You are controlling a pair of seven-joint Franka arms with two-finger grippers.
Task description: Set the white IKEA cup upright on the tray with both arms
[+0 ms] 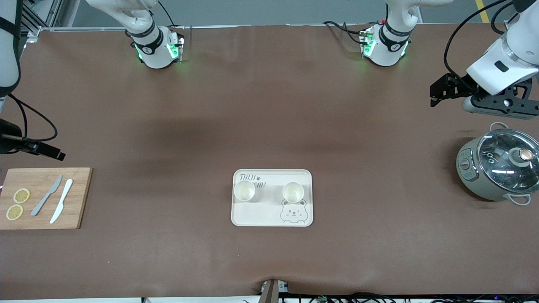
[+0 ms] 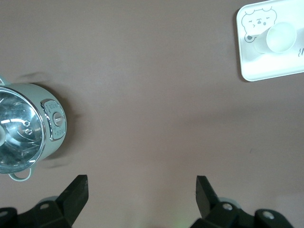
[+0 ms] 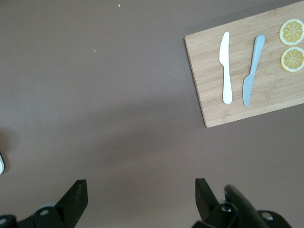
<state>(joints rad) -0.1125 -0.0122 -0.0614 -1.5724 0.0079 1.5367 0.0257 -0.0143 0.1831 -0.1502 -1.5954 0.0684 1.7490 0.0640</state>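
Tray (image 1: 272, 219): flat, cream-white, lying near the middle of the counter (image 1: 269, 126), closer to the front-camera edge than to the edge where the arm bases stand.
Cups: two white cups stand upright on the tray, mouths up. One cup (image 1: 244, 190) sits over the "TAIJI BEAR" lettering at the end toward the right arm; the other cup (image 1: 293, 192) stands just above the bear face drawing, toward the left arm's end. They are apart from each other.
Left claw (image 1: 438, 94): in the air over bare counter near the left arm's end, empty; the left wrist view shows its fingers (image 2: 76, 192) spread wide with nothing between them.
Right claw (image 3: 137, 194): over bare counter at the right arm's end, beside the cutting board; fingers wide apart, holding nothing.
Cooker (image 1: 499, 168): a grey-green pot with a glass lid, at the left arm's end of the counter, near the left claw.
Cutting board (image 1: 42, 200): wooden, at the right arm's end near the front-camera edge; on it lie a grey knife (image 1: 46, 195), a white knife (image 1: 61, 200) and two lemon slices (image 1: 17, 203).
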